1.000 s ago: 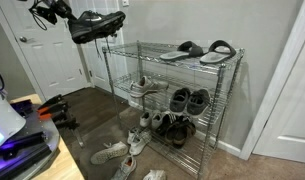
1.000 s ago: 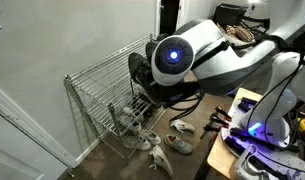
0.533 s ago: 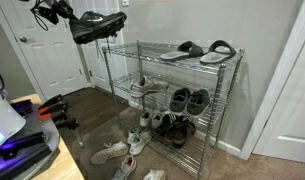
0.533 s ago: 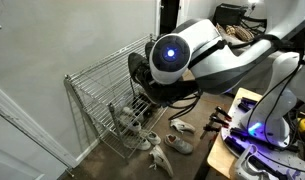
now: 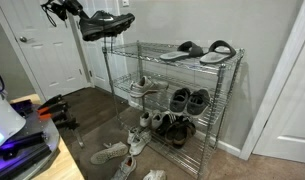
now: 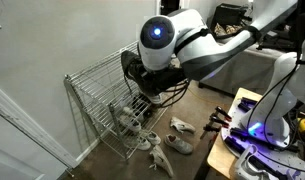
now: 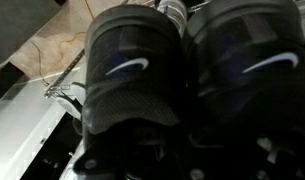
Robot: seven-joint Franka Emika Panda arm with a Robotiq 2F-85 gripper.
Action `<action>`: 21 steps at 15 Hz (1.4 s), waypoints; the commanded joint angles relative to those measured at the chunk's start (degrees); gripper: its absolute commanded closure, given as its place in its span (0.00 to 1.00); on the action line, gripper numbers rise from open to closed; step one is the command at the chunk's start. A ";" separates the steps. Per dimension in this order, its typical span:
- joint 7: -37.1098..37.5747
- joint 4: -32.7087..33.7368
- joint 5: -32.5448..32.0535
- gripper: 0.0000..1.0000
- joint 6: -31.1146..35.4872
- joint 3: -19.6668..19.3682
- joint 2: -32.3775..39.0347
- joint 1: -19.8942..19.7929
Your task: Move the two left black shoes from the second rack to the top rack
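Two black shoes (image 5: 104, 22) hung in the air side by side, and the claw (image 5: 65, 10) was clenched on them. They were out past one end edge of the top rack (image 5: 142, 52), higher than it and not touching it. Grey slides (image 5: 200, 50) lay near its other end. More shoes sat on the second rack (image 5: 117, 85).

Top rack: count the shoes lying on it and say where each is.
2: one slide near the middle of the top rack, the other slide at its end away from the door. The black pair is held in the air, not on it. None seems hidden.
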 commanded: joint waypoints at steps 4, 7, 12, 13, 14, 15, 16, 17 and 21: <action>-16.49 12.42 1.54 0.94 4.80 -2.48 7.93 -4.17; -21.70 14.54 2.79 0.94 14.15 -4.07 12.32 -5.54; -29.47 16.48 8.31 0.94 30.77 -6.83 19.52 -6.37; -30.89 16.79 9.58 0.94 31.98 -7.46 20.39 -6.06; -31.76 16.96 10.55 0.94 32.78 -8.28 21.04 -5.60; -32.95 17.70 11.50 0.94 32.48 -8.85 21.30 -5.25; -33.55 18.36 12.53 0.94 32.34 -9.56 21.49 -4.93; -33.89 18.79 13.29 0.94 31.98 -10.17 21.53 -4.53; -30.46 19.39 12.72 0.94 31.65 -13.85 20.46 -1.66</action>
